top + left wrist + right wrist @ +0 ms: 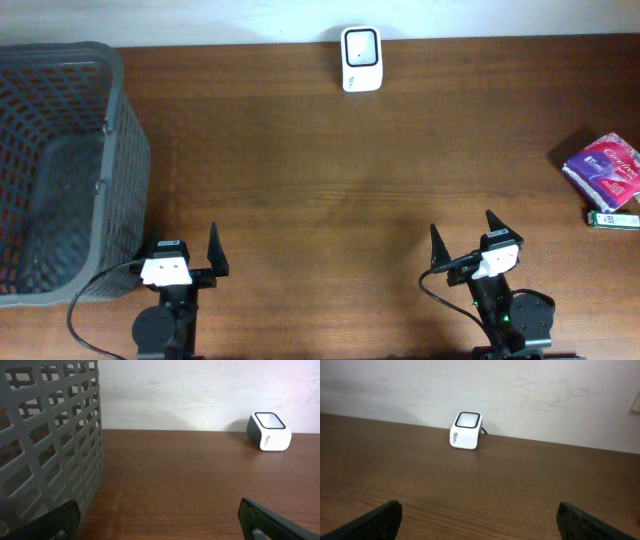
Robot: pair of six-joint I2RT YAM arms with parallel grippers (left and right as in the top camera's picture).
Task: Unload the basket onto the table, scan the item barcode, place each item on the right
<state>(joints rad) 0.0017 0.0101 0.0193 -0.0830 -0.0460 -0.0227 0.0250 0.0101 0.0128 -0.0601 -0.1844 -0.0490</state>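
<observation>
Scanner: the white barcode scanner (360, 59) stands at the table's far edge, midway between the arms, its window tilted up; I judge this lets either arm present an item to it.
Item: a pink-and-purple packet (603, 171) lies at the right edge of the table (330, 190), well apart from the scanner, a small green-and-white box (612, 218) just beside it.
Basket: the grey mesh basket (128, 150) sits at the left, probably for scanned goods.
Left gripper (182, 262): jaws wide open, empty, near the basket.
Right gripper (465, 243): jaws wide open, empty, the nearer one to the packet.
Overhead only: packet and box.
Wrist views: scanner's side face and the wall behind; the right wrist misses the packet.
</observation>
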